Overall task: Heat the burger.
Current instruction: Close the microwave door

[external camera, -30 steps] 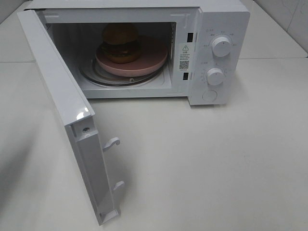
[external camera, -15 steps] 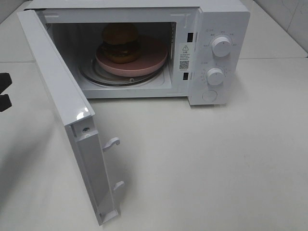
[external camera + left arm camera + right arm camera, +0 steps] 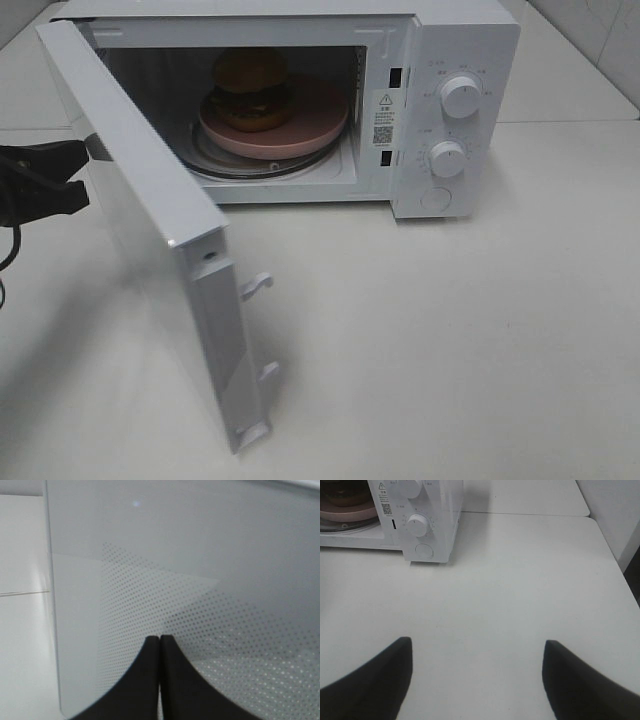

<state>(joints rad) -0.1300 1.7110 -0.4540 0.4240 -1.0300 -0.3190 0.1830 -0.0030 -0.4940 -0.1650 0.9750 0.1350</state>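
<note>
The burger point(image 3: 250, 90), with a golden-brown bun and dark filling, sits on a pink plate point(image 3: 322, 125) on the glass turntable inside the white microwave point(image 3: 465, 40). The microwave door point(image 3: 150, 235) stands part open, hinged at the left. My left gripper point(image 3: 78, 178) is shut, its tips against the door's outer face; the left wrist view shows the closed fingertips point(image 3: 160, 639) on the door's dotted window point(image 3: 200, 580). Well to the microwave's right, my right gripper point(image 3: 477, 647) hangs open over bare table, holding nothing. It does not show in the exterior view.
Two white knobs point(image 3: 460, 95) point(image 3: 447, 158) and a round button point(image 3: 436, 198) sit on the microwave's right panel. Two latch hooks point(image 3: 257, 285) stick out of the door's free edge. The white table point(image 3: 480, 340) stretches in front and to the right.
My left gripper came in from the left edge and reached the door's outer face. The door has swung partway toward the microwave. The burger and plate have not moved.
</note>
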